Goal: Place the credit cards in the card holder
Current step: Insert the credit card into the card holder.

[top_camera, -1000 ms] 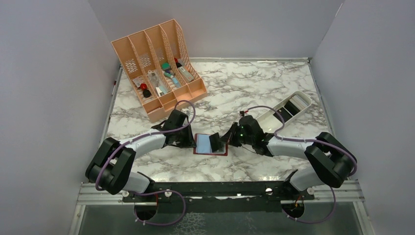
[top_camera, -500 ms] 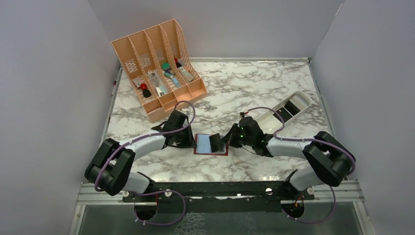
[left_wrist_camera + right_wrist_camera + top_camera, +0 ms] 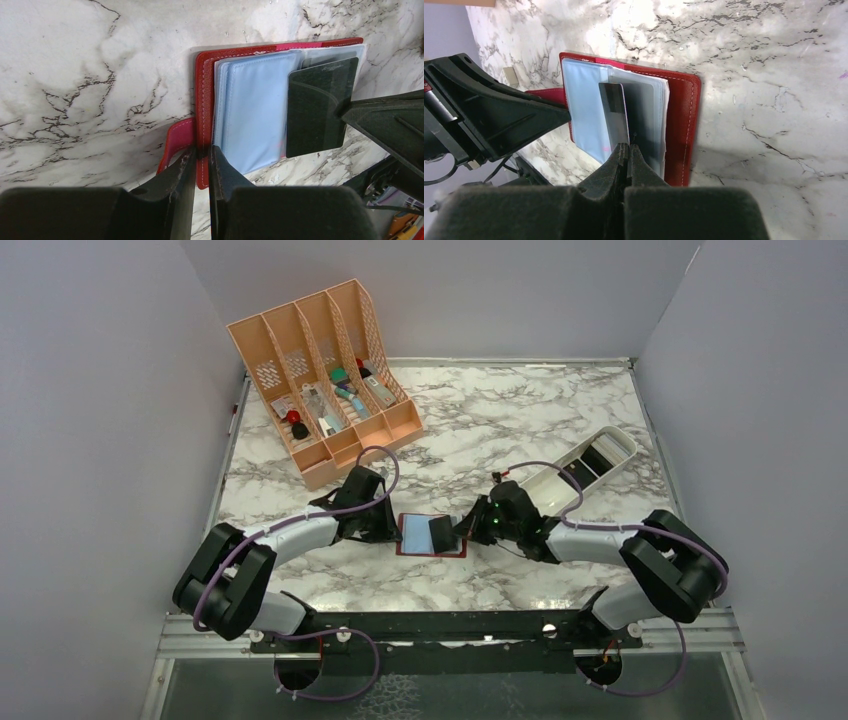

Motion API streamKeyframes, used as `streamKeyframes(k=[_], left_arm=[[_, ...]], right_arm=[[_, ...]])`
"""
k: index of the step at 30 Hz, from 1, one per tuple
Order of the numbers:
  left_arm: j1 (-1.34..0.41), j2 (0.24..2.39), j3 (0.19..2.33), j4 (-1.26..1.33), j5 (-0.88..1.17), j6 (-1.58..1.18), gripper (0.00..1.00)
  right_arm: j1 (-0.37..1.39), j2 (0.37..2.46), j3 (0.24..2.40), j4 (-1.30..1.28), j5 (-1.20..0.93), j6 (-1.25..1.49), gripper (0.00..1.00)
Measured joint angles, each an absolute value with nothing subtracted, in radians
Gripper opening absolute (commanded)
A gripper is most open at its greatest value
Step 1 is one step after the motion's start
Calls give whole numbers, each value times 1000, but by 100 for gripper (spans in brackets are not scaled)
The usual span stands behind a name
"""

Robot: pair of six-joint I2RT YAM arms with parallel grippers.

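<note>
The red card holder (image 3: 405,548) lies open on the marble between the arms, its clear bluish pockets up; it shows in the left wrist view (image 3: 205,85) and the right wrist view (image 3: 684,120). My left gripper (image 3: 388,531) (image 3: 201,157) is shut on the holder's left cover edge, beside its snap flap (image 3: 175,142). My right gripper (image 3: 463,530) (image 3: 628,149) is shut on a dark credit card (image 3: 439,532) (image 3: 317,110) (image 3: 614,117), held over the holder's right half against the pockets. More dark cards (image 3: 598,457) lie in the white tray.
A white oblong tray (image 3: 560,473) sits to the right behind my right arm. A peach slotted organizer (image 3: 325,375) with small items stands at the back left. Grey walls close in both sides and the back.
My right gripper has moved slightly to the front with the dark card, bringing it lower and further over the holder's pockets. The left gripper has stayed in place.
</note>
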State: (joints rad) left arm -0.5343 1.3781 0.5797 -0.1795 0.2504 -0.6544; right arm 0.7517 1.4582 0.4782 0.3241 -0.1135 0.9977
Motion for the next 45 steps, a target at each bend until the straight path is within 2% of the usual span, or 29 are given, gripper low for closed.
streamKeyframes(k=[26, 45], left_arm=[[-539, 1376, 576, -177, 250, -655, 18], [-539, 1374, 573, -172, 257, -655, 18]], right_arm=[[752, 1448, 456, 337, -115, 997, 1], [752, 1561, 477, 480, -151, 1003, 1]])
